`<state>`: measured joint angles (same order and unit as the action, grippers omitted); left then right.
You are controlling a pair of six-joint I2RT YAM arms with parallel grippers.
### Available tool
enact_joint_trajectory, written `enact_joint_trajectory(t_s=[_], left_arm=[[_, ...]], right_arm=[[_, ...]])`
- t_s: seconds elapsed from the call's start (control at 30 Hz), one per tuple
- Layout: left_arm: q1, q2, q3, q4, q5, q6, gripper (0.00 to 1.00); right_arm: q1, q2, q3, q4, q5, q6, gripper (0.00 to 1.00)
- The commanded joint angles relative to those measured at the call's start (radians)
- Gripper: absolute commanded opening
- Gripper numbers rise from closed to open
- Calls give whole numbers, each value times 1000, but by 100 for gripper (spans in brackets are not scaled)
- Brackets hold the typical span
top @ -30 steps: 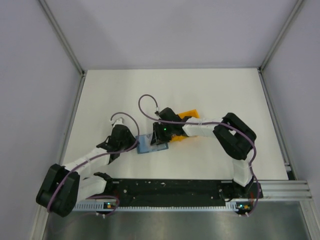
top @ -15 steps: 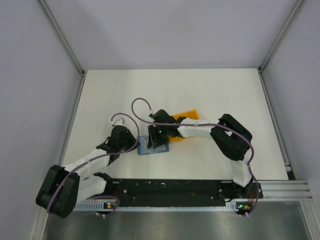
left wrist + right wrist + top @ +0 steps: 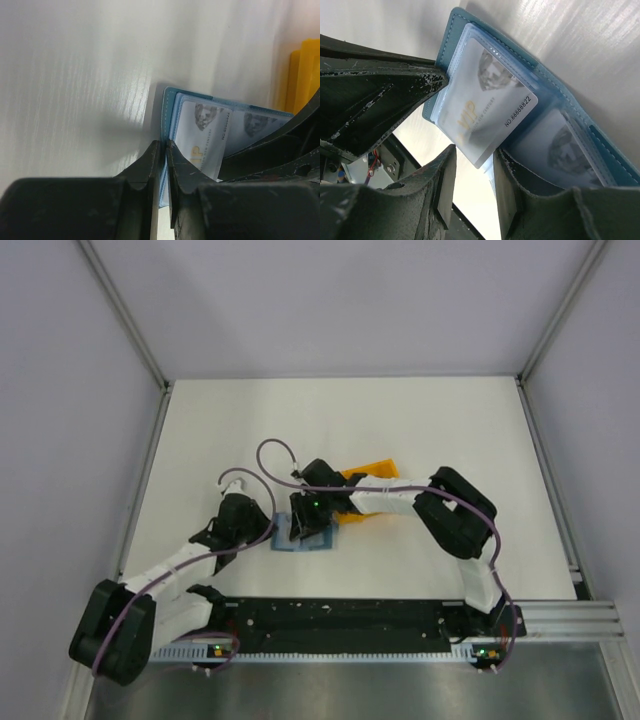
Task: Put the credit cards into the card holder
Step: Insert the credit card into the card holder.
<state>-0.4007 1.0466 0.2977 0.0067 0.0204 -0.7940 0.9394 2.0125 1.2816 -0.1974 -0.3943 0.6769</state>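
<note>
The right gripper (image 3: 475, 156) is seen with its jaws partly apart, and the free corner of a credit card (image 3: 487, 95) lies in the gap between them. No pinch on the card can be made out, so it is judged to be nudged rather than held. Ahead of the fingertips the rest of that card is tucked under a clear pocket of the card holder (image 3: 447, 37), which lies open on the table (image 3: 75, 75). A second card (image 3: 555, 150) is seated in the pocket to the gripper's right. To the gripper's left, the left gripper (image 3: 164, 149) is closed on the edge of the holder's teal cover, pinning it. Beyond both, an orange rack (image 3: 306, 70) is seen near the holder. For the step to be done well, the card should be pushed straight along the pocket and kept flat, while the cover is pinned so that the holder is not dragged along
</note>
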Motion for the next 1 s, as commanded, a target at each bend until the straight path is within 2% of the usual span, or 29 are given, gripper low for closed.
enact_joint_trajectory(t_s=[0.0, 0.23, 0.47, 0.6, 0.67, 0.83, 0.97], left_arm=[[-9, -30, -12, 38, 50, -22, 13], [-9, -63, -11, -53, -46, -37, 0], [-9, -135, -22, -36, -43, -28, 0], [-9, -138, -3, -43, -37, -19, 0], [-9, -135, 6, -56, -34, -16, 0], [-9, -134, 15, -51, -27, -10, 0], [-9, -117, 40, -54, -25, -4, 0]], right_arm=[[19, 23, 67, 70, 6, -13, 35], [-16, -67, 10, 56, 97, -43, 36], [-54, -217, -33, 47, 91, -138, 41], [-83, -299, -74, 23, 152, -137, 45], [-108, -348, -113, -2, 231, -129, 46], [-217, -452, -183, -66, 343, -131, 50], [-293, -446, -194, -92, 328, -157, 50]])
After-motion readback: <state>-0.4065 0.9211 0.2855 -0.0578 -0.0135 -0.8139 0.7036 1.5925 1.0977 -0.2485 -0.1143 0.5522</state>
